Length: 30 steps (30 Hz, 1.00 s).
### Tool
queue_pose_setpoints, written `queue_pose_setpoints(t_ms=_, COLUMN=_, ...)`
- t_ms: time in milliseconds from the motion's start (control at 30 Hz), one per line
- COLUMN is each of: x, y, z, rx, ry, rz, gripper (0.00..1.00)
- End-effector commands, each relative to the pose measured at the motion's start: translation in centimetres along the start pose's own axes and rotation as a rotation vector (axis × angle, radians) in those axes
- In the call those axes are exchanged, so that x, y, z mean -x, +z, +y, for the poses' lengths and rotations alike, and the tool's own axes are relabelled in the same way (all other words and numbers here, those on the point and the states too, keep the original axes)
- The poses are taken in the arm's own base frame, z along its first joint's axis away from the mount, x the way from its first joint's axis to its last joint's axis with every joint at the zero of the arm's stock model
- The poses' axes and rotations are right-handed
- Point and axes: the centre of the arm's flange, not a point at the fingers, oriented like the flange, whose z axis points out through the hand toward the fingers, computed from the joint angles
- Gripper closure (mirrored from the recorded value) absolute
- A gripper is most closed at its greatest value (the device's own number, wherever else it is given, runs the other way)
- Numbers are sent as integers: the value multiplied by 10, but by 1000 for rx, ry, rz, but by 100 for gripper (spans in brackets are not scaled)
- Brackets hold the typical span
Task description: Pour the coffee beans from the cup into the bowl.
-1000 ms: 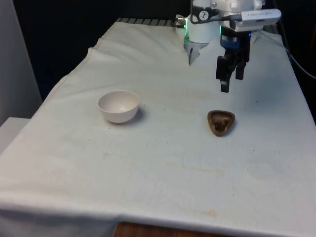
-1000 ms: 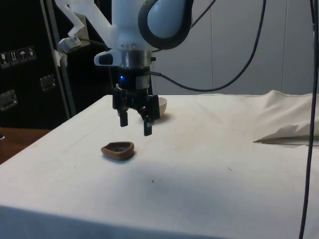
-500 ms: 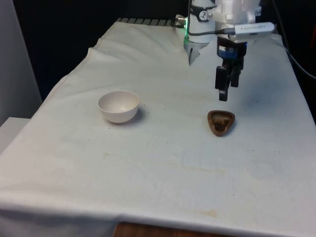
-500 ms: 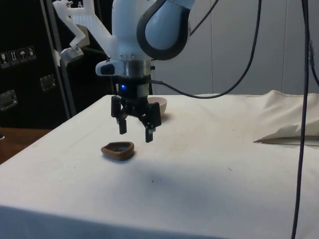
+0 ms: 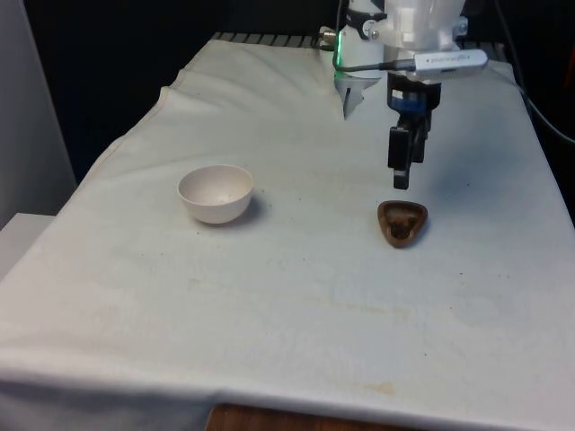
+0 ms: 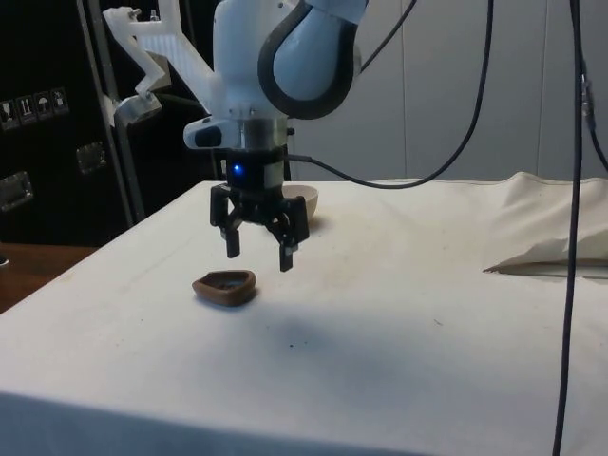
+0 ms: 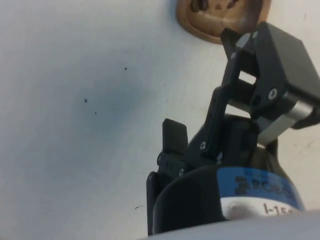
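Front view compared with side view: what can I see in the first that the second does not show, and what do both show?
The front view gives the white bowl whole, standing apart towards the front view's left, and lets you look into the brown cup at the dark coffee beans inside. The side view gives the gripper with its fingers spread apart, holding nothing, hanging in the air above and just past the cup; there the bowl is mostly hidden behind the gripper. Both show the cup resting on the white cloth, untouched, and the bowl apart from it.

pincer [image 6: 258, 260] spread wide above brown cup [image 6: 226, 288], white bowl [image 6: 306, 200] behind, white cloth [image 6: 399, 323]
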Motion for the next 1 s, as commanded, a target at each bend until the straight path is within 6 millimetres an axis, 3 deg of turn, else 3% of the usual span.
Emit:
queue_pose_setpoints(t_ms=0, x=1, y=1, z=3, rx=9, ry=-8, rz=2, gripper=0)
queue_pose_setpoints(t_ms=367, x=7, y=3, z=12, rx=16, ry=-69, rz=0, gripper=0)
queue_pose_setpoints(t_ms=967, x=0, y=17, z=3, rx=8, ry=-128, rz=5, gripper=0)
